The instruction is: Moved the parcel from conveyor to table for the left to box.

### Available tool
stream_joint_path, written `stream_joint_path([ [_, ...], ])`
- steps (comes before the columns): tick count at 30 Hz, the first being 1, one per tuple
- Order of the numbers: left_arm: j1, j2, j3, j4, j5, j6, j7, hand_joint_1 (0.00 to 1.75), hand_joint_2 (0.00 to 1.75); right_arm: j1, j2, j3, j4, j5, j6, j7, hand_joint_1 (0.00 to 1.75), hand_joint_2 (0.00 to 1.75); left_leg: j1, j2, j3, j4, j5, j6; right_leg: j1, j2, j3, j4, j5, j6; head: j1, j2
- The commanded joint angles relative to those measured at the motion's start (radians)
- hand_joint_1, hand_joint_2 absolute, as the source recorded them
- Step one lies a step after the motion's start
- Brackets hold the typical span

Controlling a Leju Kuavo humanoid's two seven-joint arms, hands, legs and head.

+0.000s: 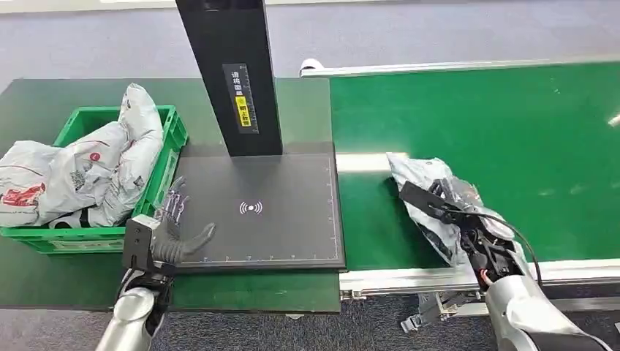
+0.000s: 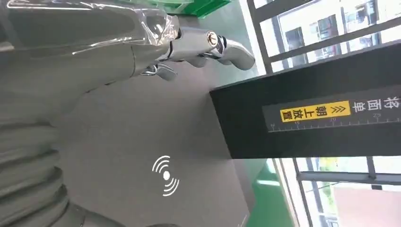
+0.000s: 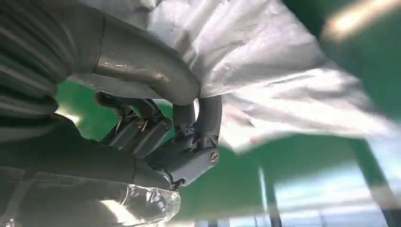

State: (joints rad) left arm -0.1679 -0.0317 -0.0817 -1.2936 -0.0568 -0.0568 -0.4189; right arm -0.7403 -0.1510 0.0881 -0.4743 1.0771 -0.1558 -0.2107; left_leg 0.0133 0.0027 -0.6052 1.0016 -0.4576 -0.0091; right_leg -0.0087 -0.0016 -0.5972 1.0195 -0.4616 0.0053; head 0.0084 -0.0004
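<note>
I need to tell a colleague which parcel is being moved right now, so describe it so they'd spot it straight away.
Look at the green conveyor belt on the right of the head view. At its near edge, beside the black scanner pad, hangs a crumpled whitish plastic parcel, gripped by the right hand. Unlike the other whitish parcels, piled in the green crate, it is held up over the belt.

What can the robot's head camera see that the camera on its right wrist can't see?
Head view alone: the green crate stuffed with bags, the black scan pad with its black post, and the left hand resting at the pad's edge. Right wrist view alone: a close look at the dark fingers curled around the parcel's edge. Both share the right hand gripping the whitish parcel over the green conveyor.
</note>
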Motion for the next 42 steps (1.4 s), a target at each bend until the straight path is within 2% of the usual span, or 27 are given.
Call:
stream_joint_path([
  [1, 0.015, -0.007, 0.031, -0.009, 0.018, 0.066, -0.05, 0.0, 1.75, 0.091, 0.081, -0.103, -0.371, -0.314, -0.244, -0.23, 1.75, 1.75, 0.0, 0.001, 0.003, -0.002, -0.001, 0.0, 0.0, 0.002, 0.002, -0.002, 0.0, -0.001, 0.0, 0.0],
  [4, 0.003, -0.018, 0.031, -0.017, 0.048, 0.121, -0.091, 0.0, 1.75, 0.17, 0.106, -0.106, -0.544, -0.465, -0.355, -0.349, 1.75, 1.75, 0.0, 0.0, 0.002, -0.001, -0.001, 0.0, 0.0, 0.0, 0.002, -0.001, -0.001, 0.0, 0.0, 0.0],
  [5, -0.003, -0.024, 0.036, -0.02, 0.07, 0.136, -0.112, 0.0, 1.75, 0.198, 0.128, -0.109, -0.607, -0.531, -0.416, -0.443, 1.75, 1.75, 0.0, 0.0, 0.001, -0.001, 0.0, 0.0, 0.0, 0.0, 0.001, -0.001, 0.0, 0.0, 0.0, 0.0],
  [7, -0.017, -0.019, 0.021, -0.021, 0.093, 0.164, -0.118, 0.0, 1.75, 0.239, 0.137, -0.053, -0.697, -0.565, -0.485, -0.446, 1.75, 1.75, 0.0, 0.0, 0.003, -0.002, -0.001, 0.0, 0.0, 0.0, 0.003, -0.002, -0.001, -0.001, 0.0, 0.0],
  [11, -0.031, -0.02, 0.014, -0.014, 0.114, 0.194, -0.135, 0.0, 1.75, 0.249, 0.138, 0.032, -0.708, -0.597, -0.534, -0.481, 1.75, 1.75, 0.0, 0.0, 0.001, -0.001, 0.0, 0.0, 0.0, 0.0, 0.001, -0.001, 0.0, -0.001, 0.0, 0.0],
  [13, -0.041, -0.029, 0.023, -0.016, 0.128, 0.223, -0.158, 0.0, 1.75, 0.243, 0.152, 0.076, -0.714, -0.491, -0.542, -0.487, 1.75, 1.75, 0.0, 0.001, 0.001, -0.001, 0.0, 0.0, 0.0, 0.001, 0.0, 0.0, 0.0, -0.001, 0.0, 0.0],
  [14, -0.048, -0.028, 0.024, -0.014, 0.137, 0.231, -0.164, 0.0, 1.75, 0.234, 0.161, 0.095, -0.703, -0.45, -0.542, -0.487, 1.75, 1.75, 0.0, 0.001, 0.002, -0.001, 0.0, 0.0, 0.0, 0.002, 0.001, -0.001, 0.0, -0.001, 0.0, 0.0],
  [15, -0.063, -0.029, 0.03, -0.012, 0.145, 0.26, -0.18, 0.0, 1.75, 0.216, 0.18, 0.136, -0.677, -0.315, -0.542, -0.487, 1.75, 1.75, 0.0, 0.002, 0.001, -0.001, 0.0, 0.0, 0.0, 0.001, 0.0, 0.0, 0.0, -0.001, 0.0, 0.0],
  [18, -0.078, -0.029, 0.038, -0.011, 0.174, 0.285, -0.196, 0.0, 1.75, 0.194, 0.205, 0.266, -0.587, -0.115, -0.542, -0.487, 1.75, 1.75, 0.0, 0.003, 0.003, -0.002, 0.0, 0.0, 0.0, 0.003, 0.001, -0.001, 0.0, -0.001, 0.0, 0.0],
  [20, -0.084, -0.028, 0.04, -0.006, 0.191, 0.297, -0.211, 0.0, 1.75, 0.166, 0.221, 0.369, -0.459, -0.033, -0.542, -0.487, 1.75, 1.75, 0.001, 0.006, 0.004, -0.001, -0.001, 0.0, 0.001, 0.005, 0.002, -0.001, 0.0, -0.001, 0.0, 0.0],
  [21, -0.092, -0.025, 0.034, 0.003, 0.204, 0.301, -0.223, 0.0, 1.75, 0.108, 0.244, 0.487, -0.279, -0.012, -0.542, -0.475, 1.75, 1.75, 0.001, 0.006, 0.005, -0.002, 0.0, 0.0, 0.001, 0.006, 0.003, -0.002, 0.001, -0.001, 0.0, 0.0],
  [23, -0.104, -0.024, 0.026, 0.008, 0.214, 0.308, -0.232, 0.0, 1.75, 0.064, 0.271, 0.604, -0.152, -0.023, -0.527, -0.439, 1.75, 1.75, 0.001, 0.009, 0.007, -0.003, -0.001, 0.0, 0.002, 0.009, 0.004, -0.002, 0.001, -0.001, 0.0, 0.0],
  [24, -0.106, -0.025, 0.025, 0.008, 0.215, 0.309, -0.232, 0.0, 1.75, 0.066, 0.272, 0.607, -0.149, -0.023, -0.531, -0.438, 1.75, 1.75, 0.002, 0.01, 0.006, -0.002, -0.001, -0.001, 0.002, 0.009, 0.003, -0.001, 0.001, -0.001, 0.0, 0.0],
  [26, -0.108, -0.023, 0.019, 0.007, 0.218, 0.309, -0.232, 0.0, 1.75, 0.039, 0.281, 0.673, -0.085, -0.018, -0.471, -0.417, 1.75, 1.75, 0.002, 0.006, 0.005, -0.002, 0.0, 0.0, 0.002, 0.005, 0.003, -0.002, 0.0, -0.001, 0.0, 0.0],
  [28, -0.118, -0.018, 0.009, 0.01, 0.222, 0.309, -0.225, 0.0, 1.75, 0.016, 0.292, 0.772, -0.035, 0.018, -0.37, -0.349, 1.75, 1.75, 0.002, 0.004, 0.004, -0.002, 0.0, 0.0, 0.002, 0.003, 0.002, -0.001, 0.0, -0.001, 0.0, 0.0],
  [33, -0.12, -0.018, 0.009, 0.01, 0.222, 0.31, -0.224, 0.0, 1.75, 0.018, 0.294, 0.775, -0.036, 0.02, -0.372, -0.346, 1.75, 1.75, 0.001, 0.002, 0.004, -0.003, 0.0, 0.0, 0.002, 0.001, 0.004, -0.002, 0.0, -0.001, 0.0, 0.0],
  [36, -0.124, -0.01, 0.003, 0.018, 0.226, 0.307, -0.223, 0.0, 1.75, 0.027, 0.296, 0.824, -0.029, 0.011, -0.308, -0.323, 1.75, 1.75, 0.001, 0.002, 0.004, -0.003, 0.0, 0.0, 0.001, 0.001, 0.004, -0.002, 0.0, -0.001, 0.0, 0.0],
  [39, -0.132, -0.01, -0.007, 0.039, 0.239, 0.281, -0.197, 0.0, 1.75, 0.046, 0.299, 0.816, -0.044, -0.06, -0.371, -0.321, 1.75, 1.75, 0.001, 0.001, 0.004, -0.002, 0.0, 0.0, 0.002, 0.0, 0.003, -0.002, -0.001, -0.001, 0.0, 0.0],
  [40, -0.131, -0.013, -0.007, 0.041, 0.239, 0.28, -0.198, 0.0, 1.75, 0.048, 0.296, 0.788, -0.059, -0.11, -0.394, -0.336, 1.4, 1.75, 0.002, 0.0, 0.004, -0.003, 0.001, 0.0, 0.002, 0.0, 0.004, -0.002, 0.0, -0.001, 0.0, 0.0],
  [41, -0.128, -0.015, -0.007, 0.041, 0.24, 0.278, -0.199, 0.0, 1.75, 0.049, 0.292, 0.749, -0.08, -0.179, -0.409, -0.352, 0.52, 1.75, 0.001, 0.0, 0.002, -0.002, 0.0, 0.0, 0.001, 0.0, 0.002, -0.001, -0.001, -0.001, 0.0, 0.0],
  [42, -0.125, -0.016, -0.007, 0.041, 0.24, 0.276, -0.199, 0.0, 1.75, 0.05, 0.285, 0.712, -0.112, -0.26, -0.4, -0.38, 0.44, 1.75, 0.001, 0.0, 0.003, -0.003, 0.001, 0.0, 0.001, -0.001, 0.003, -0.001, -0.001, -0.001, 0.0, 0.0],
])
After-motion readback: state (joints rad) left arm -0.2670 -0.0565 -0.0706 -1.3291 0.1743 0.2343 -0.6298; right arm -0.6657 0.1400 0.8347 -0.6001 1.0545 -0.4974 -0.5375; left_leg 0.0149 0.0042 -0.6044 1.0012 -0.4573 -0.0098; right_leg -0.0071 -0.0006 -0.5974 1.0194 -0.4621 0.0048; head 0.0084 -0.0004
